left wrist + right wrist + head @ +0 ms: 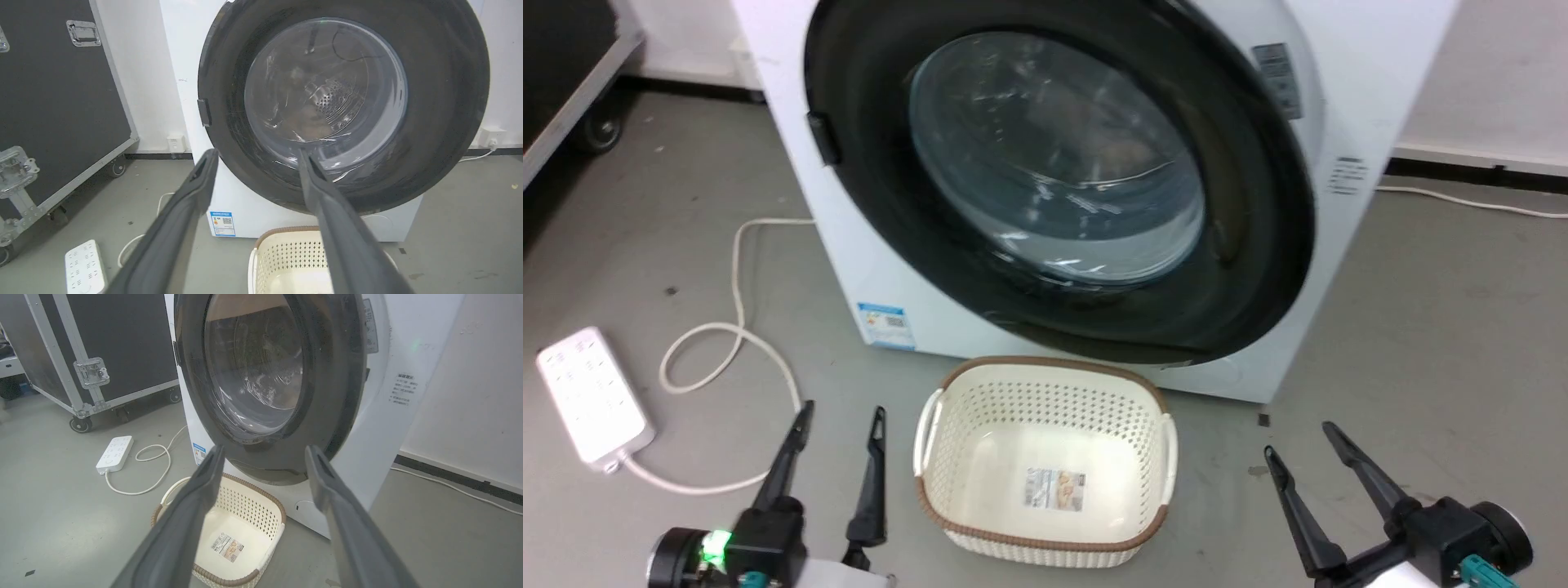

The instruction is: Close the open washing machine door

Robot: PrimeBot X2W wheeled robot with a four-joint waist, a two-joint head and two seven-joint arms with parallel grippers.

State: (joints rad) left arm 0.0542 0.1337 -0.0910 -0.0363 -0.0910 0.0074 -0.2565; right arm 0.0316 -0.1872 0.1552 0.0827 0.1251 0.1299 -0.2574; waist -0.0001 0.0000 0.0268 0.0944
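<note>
We are holding our left hand (843, 408) and right hand (1297, 438) open while the large round glossy black-rimmed glass washing machine door (1241, 245) is standing at twelve o'clock from both, its small black latch tab (822, 139) at nine o'clock, nearer the left hand.

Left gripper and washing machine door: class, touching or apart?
Apart. The head view shows grey floor and the washer's white front between the left gripper and the washing machine door.
</note>
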